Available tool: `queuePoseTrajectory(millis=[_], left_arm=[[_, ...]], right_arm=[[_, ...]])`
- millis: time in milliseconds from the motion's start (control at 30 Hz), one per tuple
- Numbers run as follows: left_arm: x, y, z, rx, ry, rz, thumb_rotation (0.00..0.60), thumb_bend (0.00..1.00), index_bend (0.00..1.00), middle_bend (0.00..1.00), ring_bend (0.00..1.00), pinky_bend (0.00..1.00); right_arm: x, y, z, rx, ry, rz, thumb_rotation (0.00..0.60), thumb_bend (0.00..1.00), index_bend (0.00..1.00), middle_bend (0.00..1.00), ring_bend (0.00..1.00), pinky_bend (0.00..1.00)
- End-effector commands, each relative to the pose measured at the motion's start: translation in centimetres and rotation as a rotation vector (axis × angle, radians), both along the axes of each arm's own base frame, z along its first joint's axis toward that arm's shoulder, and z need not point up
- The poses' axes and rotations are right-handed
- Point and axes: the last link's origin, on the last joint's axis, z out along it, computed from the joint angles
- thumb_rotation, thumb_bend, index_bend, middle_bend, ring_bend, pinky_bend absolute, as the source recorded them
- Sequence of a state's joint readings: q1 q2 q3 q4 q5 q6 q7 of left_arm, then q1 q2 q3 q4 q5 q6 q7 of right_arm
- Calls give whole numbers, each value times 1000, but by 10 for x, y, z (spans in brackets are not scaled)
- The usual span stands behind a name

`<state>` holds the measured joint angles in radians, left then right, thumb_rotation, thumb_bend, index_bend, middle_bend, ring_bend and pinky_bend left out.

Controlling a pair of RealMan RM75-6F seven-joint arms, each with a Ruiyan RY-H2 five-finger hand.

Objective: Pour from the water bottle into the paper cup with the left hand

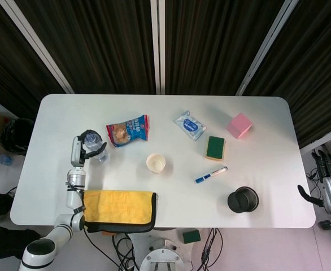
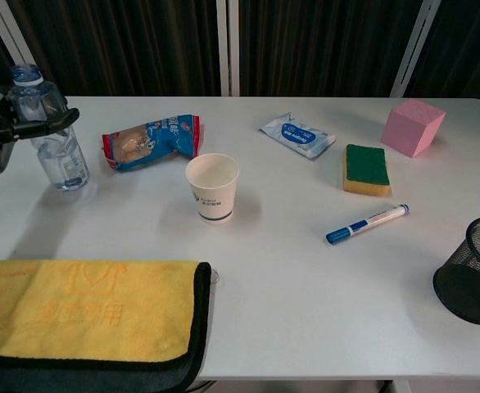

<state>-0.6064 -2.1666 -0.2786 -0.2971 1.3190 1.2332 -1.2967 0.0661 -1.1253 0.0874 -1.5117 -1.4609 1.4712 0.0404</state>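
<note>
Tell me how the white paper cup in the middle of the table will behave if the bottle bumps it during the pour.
The white paper cup stands upright and looks empty, so it is probably light and would slide or tip easily. Its thin paper wall likely dents under pressure. The clear plastic water bottle, held by the left hand, seems only partly full, so a bump may be mild.

The left arm (image 1: 69,195) is built of glossy white rounded segments joined by silver metal rings, with a large dark grey joint cap near the shoulder. The left hand (image 1: 85,148) has a white back and black fingers (image 2: 39,124); the chest view shows a white casing at the wrist. At the frame's right edge, the right hand (image 1: 330,183) shows a light grey ribbed palm plate, dark segmented fingers and a black thumb, with a small green light on the white casing below.
</note>
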Motion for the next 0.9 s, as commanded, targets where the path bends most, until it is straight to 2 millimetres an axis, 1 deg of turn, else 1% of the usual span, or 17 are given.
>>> queuePoseTrajectory(millis=[33, 267, 467, 667, 800, 900], left_arm=[[-2, -1, -1, -11, -6, 1, 600, 334, 670, 651, 508, 519], [-3, -3, -5, -32, -19, 4, 600, 311, 563, 594, 486, 519], [-3, -3, -5, -29, -24, 0, 600, 295, 461, 584, 481, 522], [-6, -4, -3, -25, -23, 4, 600, 212, 432, 574, 477, 523], [-6, -6, -3, -26, -19, -1, 600, 196, 425, 563, 465, 523], [-5, -8, -4, -29, -1, -16, 600, 180, 399, 538, 435, 521]], right_arm=[[-1, 0, 0, 0, -1, -4, 513, 242, 0, 0, 0, 0], [1, -1, 2, -9, 1, 9, 513, 241, 0, 0, 0, 0], [1, -1, 1, -7, 1, 12, 514, 241, 0, 0, 0, 0], [1, 0, 1, -11, -1, 12, 515, 239, 0, 0, 0, 0], [1, 0, 1, -10, 1, 11, 513, 240, 0, 0, 0, 0], [1, 0, 1, -12, 1, 10, 513, 240, 0, 0, 0, 0]])
